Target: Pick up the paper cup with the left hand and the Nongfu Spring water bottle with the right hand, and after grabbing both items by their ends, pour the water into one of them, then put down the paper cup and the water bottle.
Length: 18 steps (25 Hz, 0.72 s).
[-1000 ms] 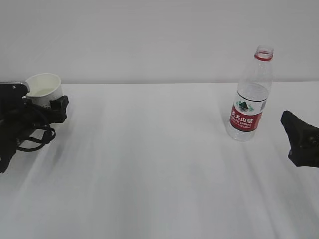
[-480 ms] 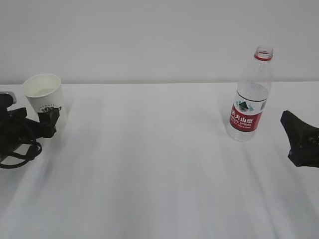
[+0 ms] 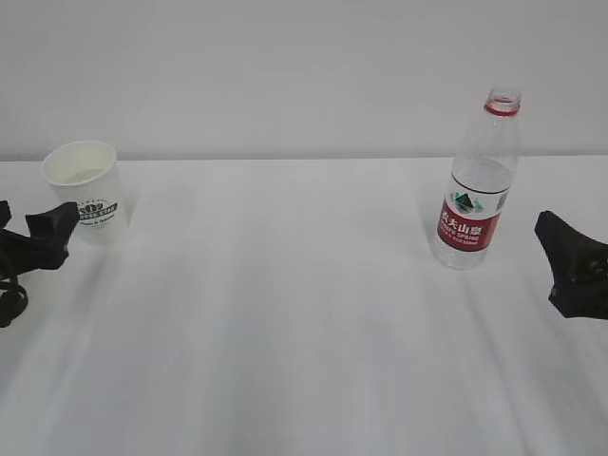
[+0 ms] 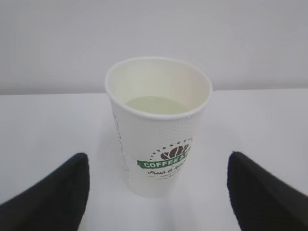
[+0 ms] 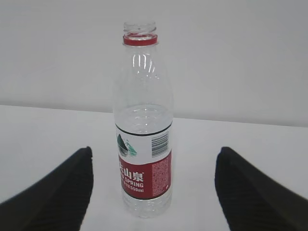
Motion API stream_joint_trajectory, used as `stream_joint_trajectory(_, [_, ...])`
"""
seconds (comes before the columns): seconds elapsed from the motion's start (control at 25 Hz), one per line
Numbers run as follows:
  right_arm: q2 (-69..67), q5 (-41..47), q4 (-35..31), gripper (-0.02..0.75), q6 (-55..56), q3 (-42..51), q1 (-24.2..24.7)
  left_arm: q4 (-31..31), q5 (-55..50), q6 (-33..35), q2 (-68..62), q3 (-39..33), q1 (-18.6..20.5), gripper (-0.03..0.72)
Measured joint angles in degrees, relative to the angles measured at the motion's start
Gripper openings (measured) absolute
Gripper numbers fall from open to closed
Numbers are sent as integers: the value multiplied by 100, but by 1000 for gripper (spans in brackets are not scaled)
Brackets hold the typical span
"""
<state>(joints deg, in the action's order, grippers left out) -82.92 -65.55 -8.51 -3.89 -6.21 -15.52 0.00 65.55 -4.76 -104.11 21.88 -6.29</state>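
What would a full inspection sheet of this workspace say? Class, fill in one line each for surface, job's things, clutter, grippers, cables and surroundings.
Surface: white table, bare between the two items.
Job's things: paper cup upright at far left, liquid showing inside; Nongfu Spring water bottle upright at right, uncapped, water in its lower part.
Clutter: nothing seen.
Grippers: left hand open, just short of the cup, touching nothing; right hand open, apart from the bottle, touching nothing.
Cables: black loop under the left hand at the frame's edge.
Surroundings: plain pale wall behind the table.
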Motion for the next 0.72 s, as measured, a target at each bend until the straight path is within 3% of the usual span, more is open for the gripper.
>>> stream_joint_trajectory(0.44, [114, 93, 0, 593, 0, 0, 0, 144, -113, 0, 1629, -526, 0, 643])
stream_joint_trajectory(0.72, [1018, 1267, 0, 593, -175, -154, 0, 171, -709, 0, 2625, -540, 0, 634])
